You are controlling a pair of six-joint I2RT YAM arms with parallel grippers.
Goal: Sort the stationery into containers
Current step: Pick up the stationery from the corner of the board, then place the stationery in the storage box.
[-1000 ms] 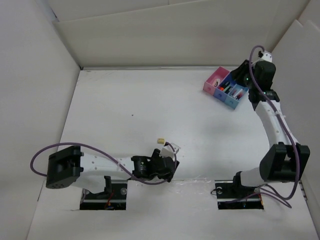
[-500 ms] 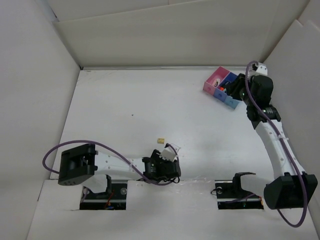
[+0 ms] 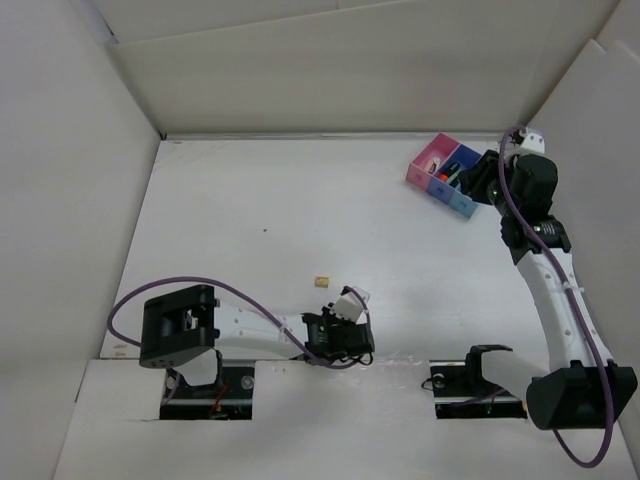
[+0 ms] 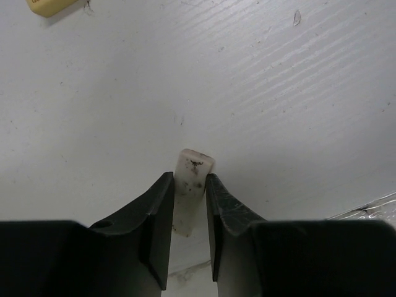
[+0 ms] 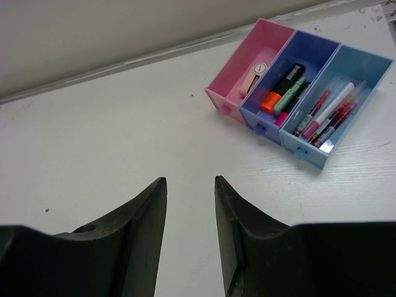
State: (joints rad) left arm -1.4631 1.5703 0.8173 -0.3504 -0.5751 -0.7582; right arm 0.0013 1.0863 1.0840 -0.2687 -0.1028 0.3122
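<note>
White cardboard walls close in the white counter (image 3: 280, 200). From above, the left pincer (image 3: 350, 303) is low near the front edge and the tray (image 3: 447, 172) is far away by the right pincer (image 3: 470, 180). On the left wrist view, the jaws are clamped on a white eraser (image 4: 193, 176). On the right wrist view, the jaws are apart and empty. Only the tips hold the eraser, so I think it may slip out on the long way.

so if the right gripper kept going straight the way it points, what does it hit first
Probably bare white tabletop, then the back wall; the pink-and-blue three-bin plastic tray lies right of that line.
</note>
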